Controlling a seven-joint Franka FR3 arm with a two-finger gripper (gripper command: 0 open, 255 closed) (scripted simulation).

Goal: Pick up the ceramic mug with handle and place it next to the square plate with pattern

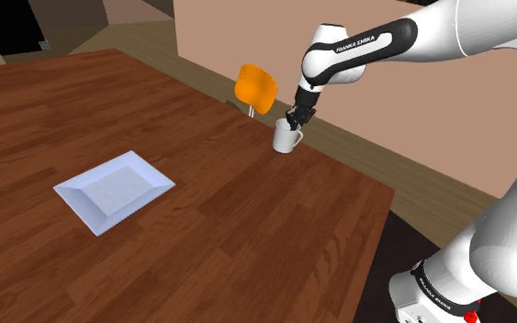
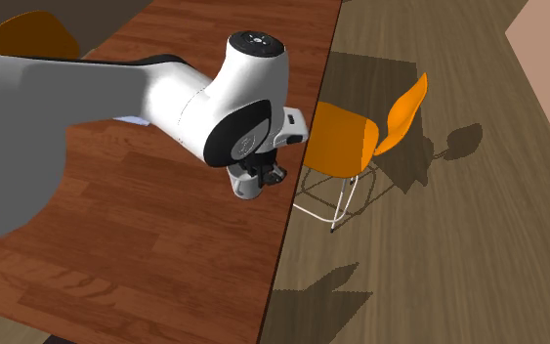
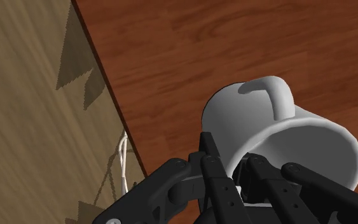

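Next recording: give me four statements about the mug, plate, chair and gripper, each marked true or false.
1. The gripper is shut on the mug, clasping its rim. True.
2. The mug stands right beside the plate. False: they are far apart, and the mug is near the table edge closest to the chair.
3. The chair is orange. True.
4. The plate is round. False: it is square.

An orange chair (image 2: 346, 139) stands on the plank floor (image 2: 439, 264) beside the reddish wooden table (image 1: 247, 239).
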